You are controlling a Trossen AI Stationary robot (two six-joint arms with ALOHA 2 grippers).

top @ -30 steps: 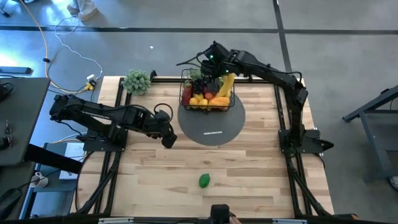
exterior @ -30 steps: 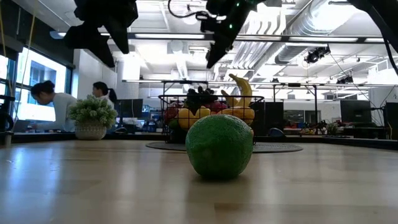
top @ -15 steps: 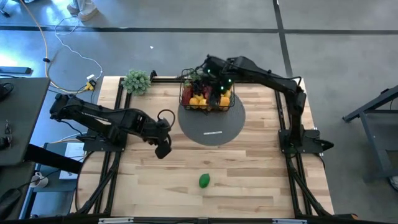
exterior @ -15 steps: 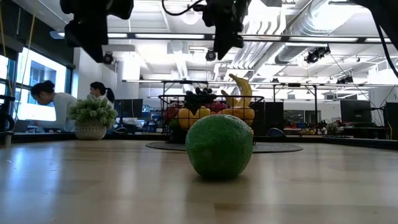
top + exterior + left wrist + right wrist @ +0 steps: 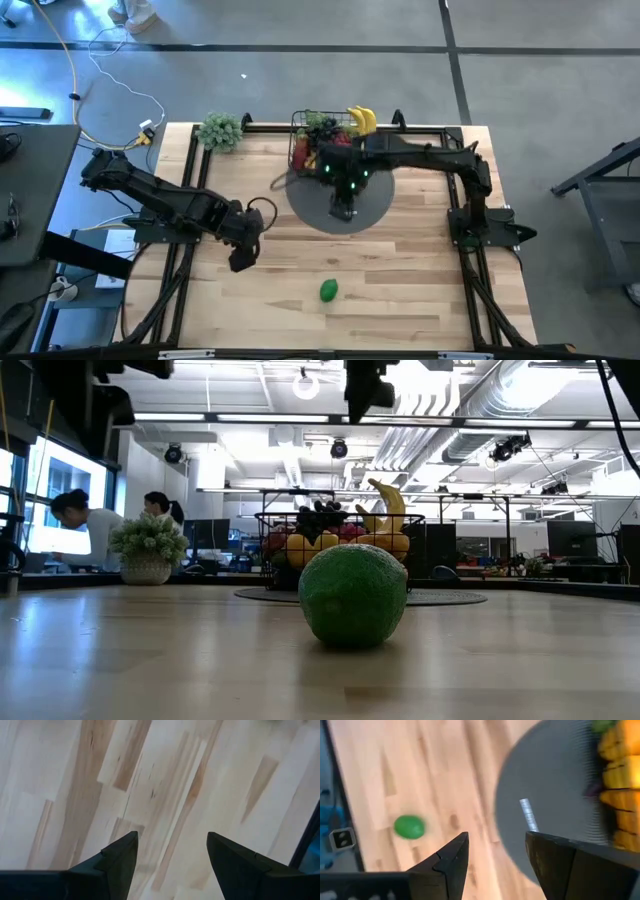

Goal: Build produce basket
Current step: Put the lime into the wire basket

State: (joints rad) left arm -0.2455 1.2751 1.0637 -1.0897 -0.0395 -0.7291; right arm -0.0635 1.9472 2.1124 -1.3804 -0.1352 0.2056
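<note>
Right gripper (image 5: 345, 210), jaws apart and empty, is being held over the grey mat (image 5: 375, 205); left gripper (image 5: 238, 262) likewise parted. Low view: green lime (image 5: 353, 596), round, light, probably slippery, is being judged graspable across its middle. Right wrist view: basket (image 5: 620, 785) is being shown on the mat's edge, well apart from the lime.

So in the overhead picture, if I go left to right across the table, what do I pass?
Leafy bunch → left end effector → green fruit → right end effector over the grey mat. The basket of produce sits at the table's far edge, overlapping these last, so I leave it out.
</note>
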